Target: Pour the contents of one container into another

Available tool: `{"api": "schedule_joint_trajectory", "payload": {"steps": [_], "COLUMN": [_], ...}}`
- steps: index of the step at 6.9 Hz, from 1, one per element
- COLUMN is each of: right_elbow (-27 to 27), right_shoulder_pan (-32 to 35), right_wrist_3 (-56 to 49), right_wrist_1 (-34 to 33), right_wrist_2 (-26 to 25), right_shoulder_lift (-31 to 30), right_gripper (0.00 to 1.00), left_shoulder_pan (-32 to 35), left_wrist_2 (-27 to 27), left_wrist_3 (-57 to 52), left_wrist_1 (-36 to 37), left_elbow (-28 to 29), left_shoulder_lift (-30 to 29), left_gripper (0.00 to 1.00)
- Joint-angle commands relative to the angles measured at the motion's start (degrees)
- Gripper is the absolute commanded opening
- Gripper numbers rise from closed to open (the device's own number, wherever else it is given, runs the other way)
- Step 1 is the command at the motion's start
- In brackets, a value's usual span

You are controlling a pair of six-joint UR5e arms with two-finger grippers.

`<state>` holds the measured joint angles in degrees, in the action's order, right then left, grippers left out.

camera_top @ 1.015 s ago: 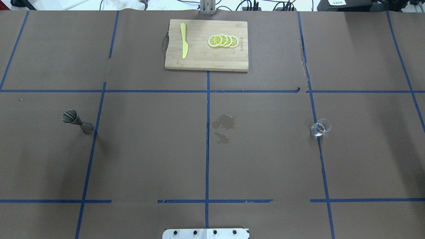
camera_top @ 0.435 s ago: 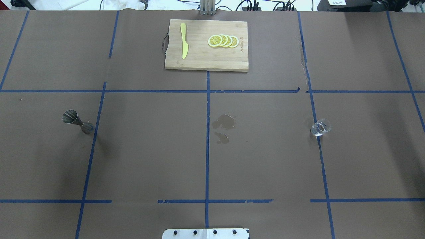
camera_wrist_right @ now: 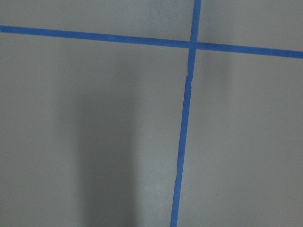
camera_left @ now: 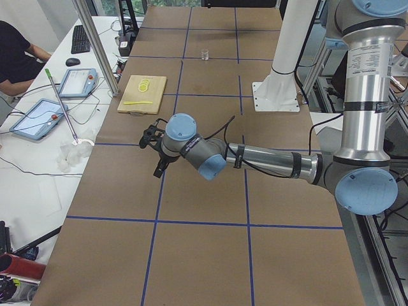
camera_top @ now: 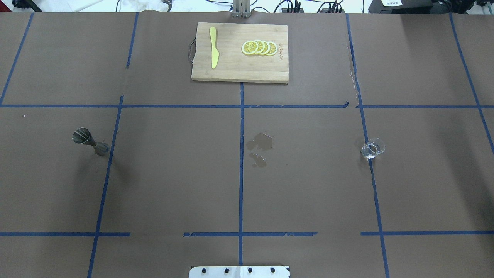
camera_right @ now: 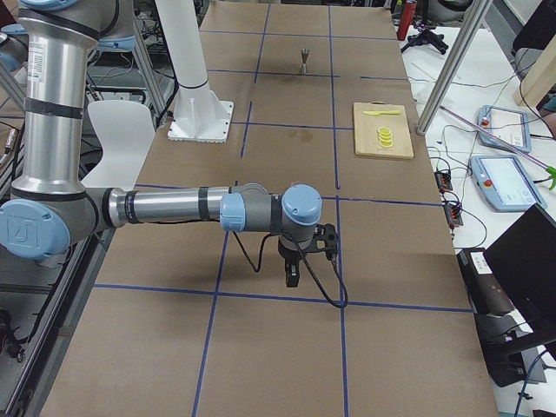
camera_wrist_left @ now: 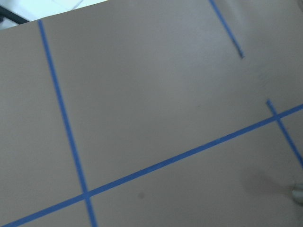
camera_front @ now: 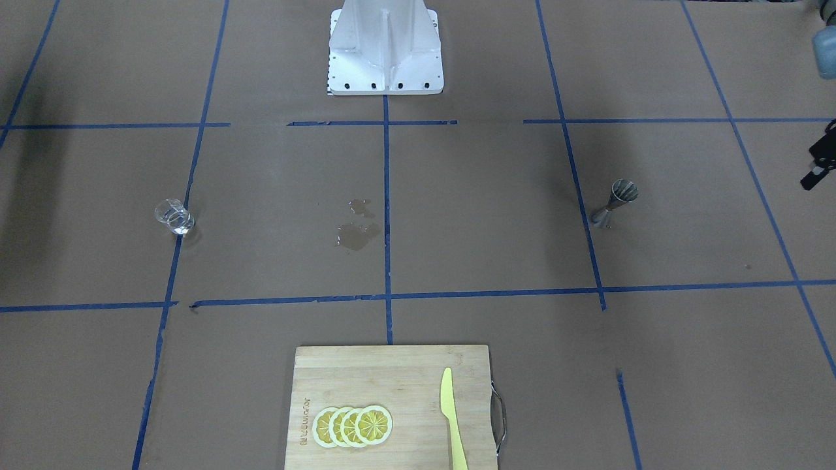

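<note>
Worktop: A worktop [camera_top: 173,185] covered in brown paper and gridded with blue tape is filling the overhead view. The clock directions below are being read in that view, outward from the wet patches near its middle.
Wet patches: Two dark damp stains [camera_top: 259,143] are sitting just right of the central tape line.
Glass cup: The clear glass cup [camera_top: 373,148] is standing upright at 3 o'clock, well apart from the stains, with its foot touching a blue tape line.
Jigger: The metal jigger [camera_top: 89,141] is standing upright at 9 o'clock, mouth up, just beside another tape line and well apart from the cup.
Cutting board: A wooden cutting board [camera_top: 239,71] is lying at 12 o'clock by the far edge. It is carrying a yellow knife [camera_top: 213,47] and a row of overlapping lemon slices [camera_top: 259,47].
Robot base: The white mounting base [camera_front: 385,46] is standing at 6 o'clock.
Left pincer: The left pincer [camera_left: 155,156] is hovering high over bare paper, out past the jigger toward 9 o'clock. I cannot tell whether it is spread or pressed together.
Right pincer: The right pincer [camera_right: 300,265] is hovering high over bare paper, out past the cup toward 3 o'clock. Here too I cannot tell how its fingers are standing.
Wrist views: The right one is showing only brown paper and blue tape; the left one is also showing part of the jigger and a white surface past the paper's edge.
</note>
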<state>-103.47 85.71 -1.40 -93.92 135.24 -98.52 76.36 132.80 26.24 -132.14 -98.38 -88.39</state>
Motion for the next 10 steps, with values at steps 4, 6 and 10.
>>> {"api": "schedule_joint_trajectory", "payload": {"steps": [4,6,10], "right_elbow": [0.3,0.2,0.1], "right_shoulder_pan": [-0.3,-0.3,-0.4], "right_wrist_3": [0.0,0.1,0.1], "right_wrist_1": [5.7,5.9,5.9], "right_wrist_2": [-0.2,0.0,0.0], "right_shoulder_lift": [-0.7,-0.7,-0.7], "right_gripper": [1.0,1.0,1.0], "left_shoulder_pan": [-27.7,-37.5,-52.1], "left_wrist_2": [-35.3,-51.6,-75.2], "left_wrist_3": [38.3,38.7,39.0], "left_wrist_1": [-13.0,-13.1,-12.8], "left_elbow": [-16.2,-19.6,-20.5], "left_shoulder_lift": [9.3,13.6,17.5], "left_gripper": [1.0,1.0,1.0]}}
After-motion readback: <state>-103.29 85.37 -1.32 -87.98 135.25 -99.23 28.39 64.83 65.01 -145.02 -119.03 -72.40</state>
